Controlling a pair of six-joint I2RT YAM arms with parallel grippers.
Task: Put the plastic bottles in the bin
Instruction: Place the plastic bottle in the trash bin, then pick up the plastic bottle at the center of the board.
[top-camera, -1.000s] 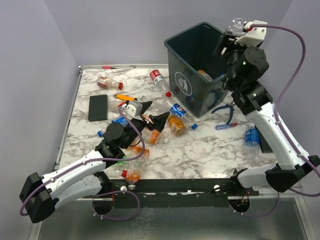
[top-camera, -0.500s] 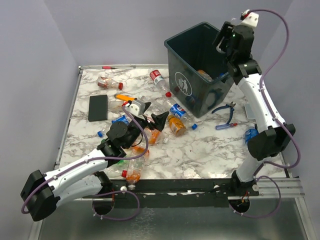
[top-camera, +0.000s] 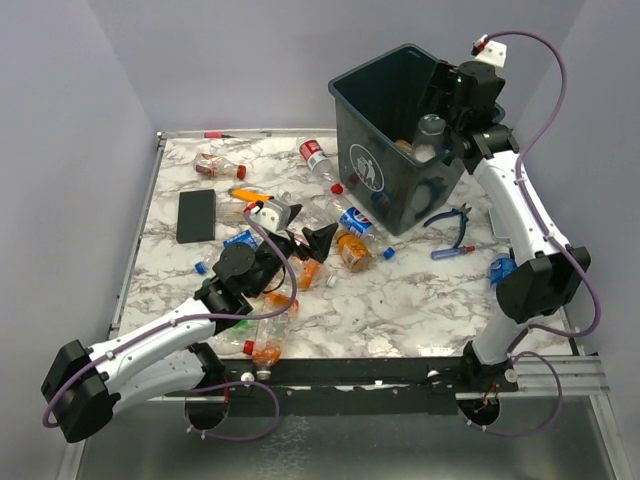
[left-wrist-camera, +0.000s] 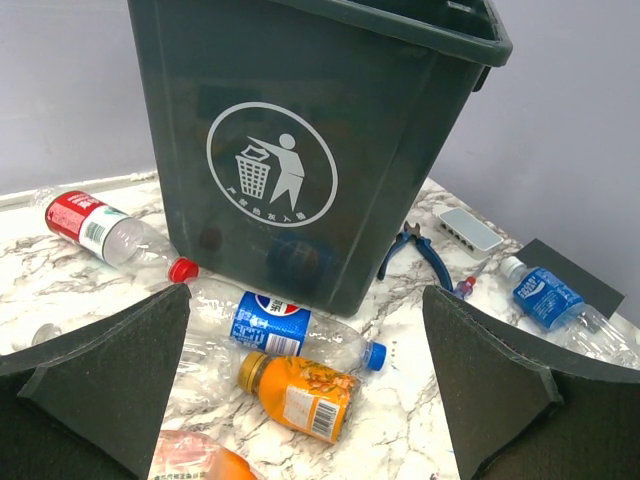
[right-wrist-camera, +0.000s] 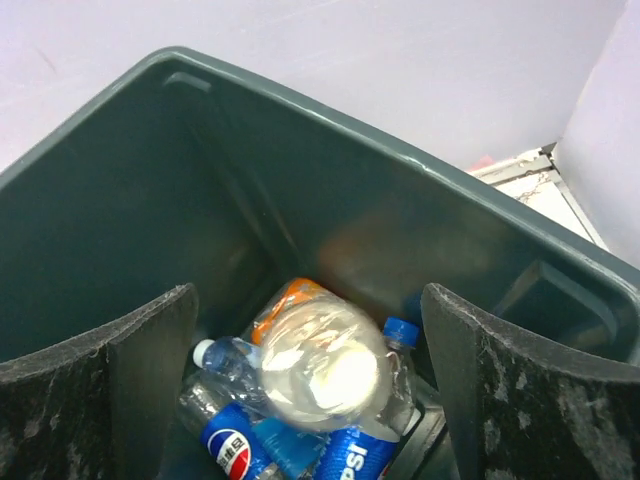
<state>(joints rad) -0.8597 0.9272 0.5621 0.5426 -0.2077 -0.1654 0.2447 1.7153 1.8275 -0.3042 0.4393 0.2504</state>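
far left of the surface: black pad, not a task item; far-left bottle lies behind it, near the far edge

left hand: jaws fully spread, nothing between them. Hovers well above the cluster in mid-surface. Its wrist view looks along the surface at the blue-label bottle and the orange bottle, both on their sides just in front of the bin. Judgement: kept wide so a lying bottle can be straddled across its body. The red-label bottle lies near the bin's left foot

bin: upright toward the far right of the surface, logo side facing the arms; several bottles already at its bottom

right hand: over the bin mouth, pointing nearly level across it, jaws wide apart. A clear bottle shows end-on between the fingers but touches neither, so it is free of the hand. Cannot tell whether it is mid-drop or resting on the pile. Judgement: hand placed over the opening so anything let go lands inside

right of bin: pliers, leave alone; second blue-label bottle near the right edge. Many bottles lie outside the bin, so the task looks far from done
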